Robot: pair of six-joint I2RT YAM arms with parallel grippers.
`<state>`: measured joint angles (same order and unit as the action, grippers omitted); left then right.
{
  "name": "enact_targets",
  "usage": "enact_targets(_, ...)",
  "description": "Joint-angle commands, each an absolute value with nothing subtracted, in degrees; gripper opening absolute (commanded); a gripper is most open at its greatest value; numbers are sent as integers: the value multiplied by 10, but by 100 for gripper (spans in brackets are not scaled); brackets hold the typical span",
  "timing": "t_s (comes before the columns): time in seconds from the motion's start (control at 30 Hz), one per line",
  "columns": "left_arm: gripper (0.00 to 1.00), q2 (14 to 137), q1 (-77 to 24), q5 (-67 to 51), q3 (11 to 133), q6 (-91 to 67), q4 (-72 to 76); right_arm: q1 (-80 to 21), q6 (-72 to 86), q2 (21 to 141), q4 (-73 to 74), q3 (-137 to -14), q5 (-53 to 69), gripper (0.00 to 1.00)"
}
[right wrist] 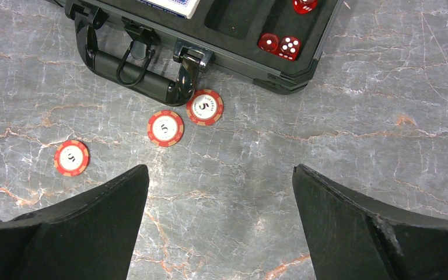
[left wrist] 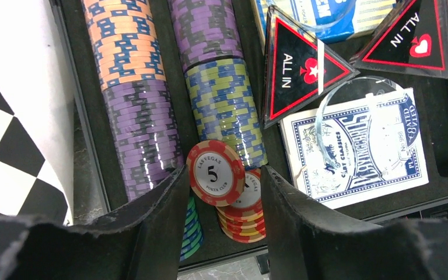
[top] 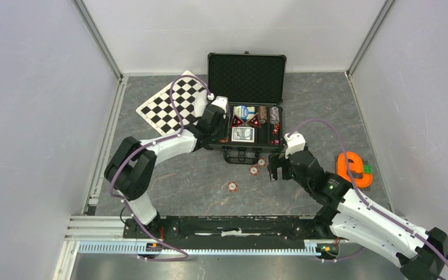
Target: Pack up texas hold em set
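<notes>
Left hand (left wrist: 224, 175) is inside the poker case (top: 246, 79), at its near-left slot. Its fingers stand slightly wider than the red 5 chip (left wrist: 216, 173), which leans on a short red stack (left wrist: 242, 221); not clamped.

Right hand (right wrist: 219, 175) hangs wide open and empty over the tabletop (right wrist: 356, 146). 3 loose red chips lie flat to its far left:
- Chip 1 (right wrist: 205, 107): just beside the case handle (right wrist: 134, 73), tight room.
- Chip 2 (right wrist: 165, 128): close beside chip 1.
- Chip 3 (right wrist: 72, 158): leftmost, bare room all round, likely the easiest pick.

Right arm is nearer all 3.
</notes>
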<state>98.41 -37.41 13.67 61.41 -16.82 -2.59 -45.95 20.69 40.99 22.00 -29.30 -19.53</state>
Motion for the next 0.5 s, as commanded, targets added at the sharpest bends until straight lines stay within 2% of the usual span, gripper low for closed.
enact_targets(0.0, 56, 975, -377, 134, 604, -169, -3, -458, 202, 412, 218, -314, -202, 99)
enact_targets(0.37, 59, 947, -378, 121, 604, -173, -13, -458, 196, 424, 212, -319, -196, 99)
enact_targets(0.47, 54, 945, -378, 111, 611, -174, -23, -458, 194, 424, 213, -320, -197, 99)
